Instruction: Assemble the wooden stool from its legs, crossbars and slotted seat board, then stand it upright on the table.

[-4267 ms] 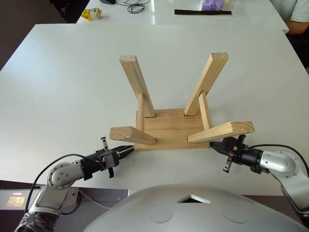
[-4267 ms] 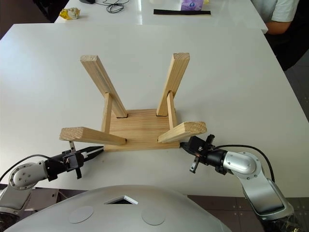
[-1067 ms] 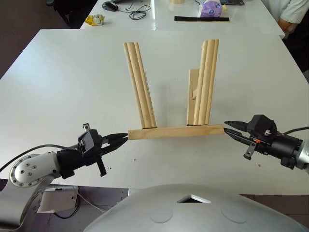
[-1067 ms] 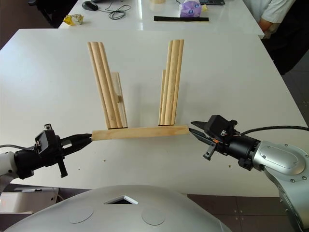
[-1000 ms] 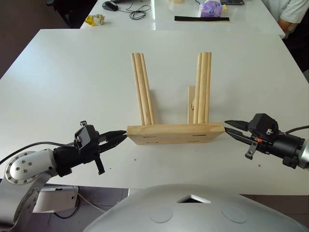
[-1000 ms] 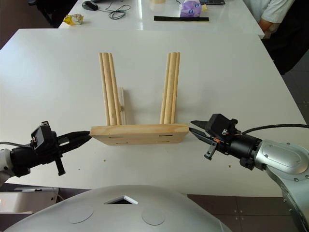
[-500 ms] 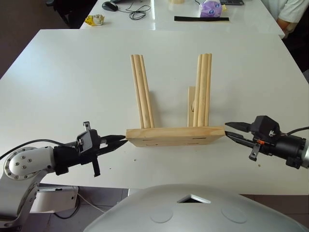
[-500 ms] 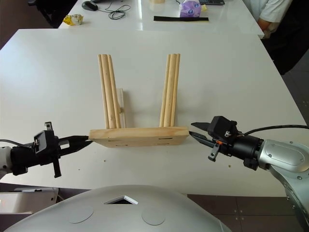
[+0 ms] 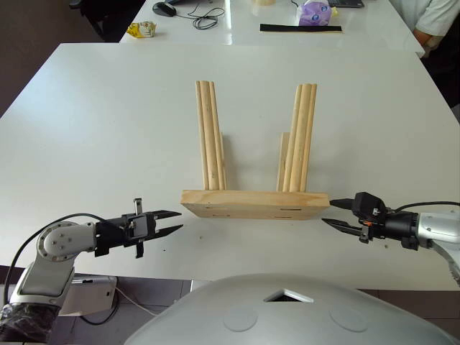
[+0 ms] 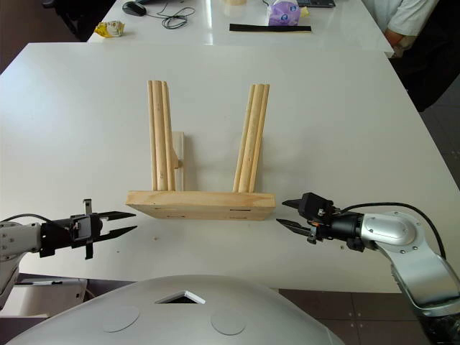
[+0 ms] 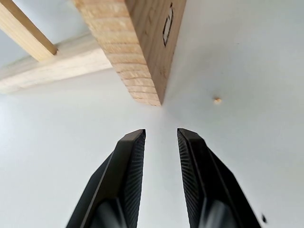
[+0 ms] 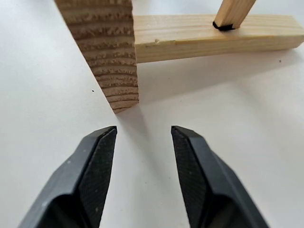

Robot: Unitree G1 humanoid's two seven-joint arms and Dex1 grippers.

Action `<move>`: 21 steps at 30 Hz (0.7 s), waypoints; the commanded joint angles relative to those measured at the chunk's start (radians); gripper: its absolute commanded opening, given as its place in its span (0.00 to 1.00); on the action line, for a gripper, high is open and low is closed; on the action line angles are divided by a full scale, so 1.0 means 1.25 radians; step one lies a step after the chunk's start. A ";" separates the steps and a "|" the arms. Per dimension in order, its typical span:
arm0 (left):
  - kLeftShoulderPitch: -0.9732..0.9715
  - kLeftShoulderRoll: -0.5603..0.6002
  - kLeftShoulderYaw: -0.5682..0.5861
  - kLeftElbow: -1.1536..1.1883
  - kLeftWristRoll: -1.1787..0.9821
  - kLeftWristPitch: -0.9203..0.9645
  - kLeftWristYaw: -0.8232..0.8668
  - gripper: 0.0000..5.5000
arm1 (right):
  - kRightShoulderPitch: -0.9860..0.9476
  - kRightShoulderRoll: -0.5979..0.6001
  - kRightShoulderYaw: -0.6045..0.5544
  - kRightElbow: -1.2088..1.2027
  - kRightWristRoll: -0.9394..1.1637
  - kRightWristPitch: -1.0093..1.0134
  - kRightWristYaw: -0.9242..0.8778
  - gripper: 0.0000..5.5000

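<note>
A wide white worktop carries a pale wooden stool lying on its side near the middle of the front edge. Past the far edge, a second white table holds a crumpled yellow wrapper, a dark mouse, looped cables, a purple bag and a flat black strip. The stool's thick seat board stands on its long edge, parallel to the front edge, with small dark slot openings on the face turned forward. Two pairs of straight square-cut legs run from it towards the far edge, splaying slightly, and a short crossbar shows beside the right-hand pair. The wood is unfinished, with clear curved grain on the board's cut ends. The left gripper sits just off the board's left end, its black ribbed fingers apart and holding nothing. The right gripper sits just off the right end, fingers likewise apart, with bare worktop between them and the wood
</note>
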 commanded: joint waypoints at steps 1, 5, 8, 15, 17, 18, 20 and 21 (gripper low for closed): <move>-0.026 -0.020 -0.025 0.017 0.002 -0.032 0.015 0.23 | -0.032 0.006 0.028 0.013 -0.019 -0.013 0.001 0.39; -0.033 -0.028 -0.053 0.027 0.013 -0.041 0.023 0.23 | -0.062 0.020 0.061 0.015 -0.020 -0.009 0.004 0.39; -0.046 -0.035 -0.074 0.035 0.013 -0.039 0.020 0.23 | -0.066 0.028 0.075 0.000 -0.019 -0.001 -0.001 0.39; -0.081 -0.057 -0.109 0.056 0.033 -0.029 0.051 0.30 | -0.081 0.039 0.101 -0.007 -0.025 0.001 -0.008 0.39; -0.083 -0.062 -0.117 0.054 0.037 -0.026 0.061 0.37 | -0.089 0.037 0.106 -0.002 -0.025 -0.002 -0.004 0.39; -0.081 -0.065 -0.122 0.050 0.039 -0.022 0.066 0.40 | -0.094 0.035 0.108 0.003 -0.026 -0.006 0.000 0.39; -0.078 -0.069 -0.131 0.043 0.042 -0.015 0.076 0.45 | -0.101 0.029 0.110 0.013 -0.030 -0.015 0.008 0.39; -0.078 -0.070 -0.134 0.041 0.043 -0.012 0.080 0.48 | -0.104 0.028 0.111 0.017 -0.033 -0.018 0.012 0.39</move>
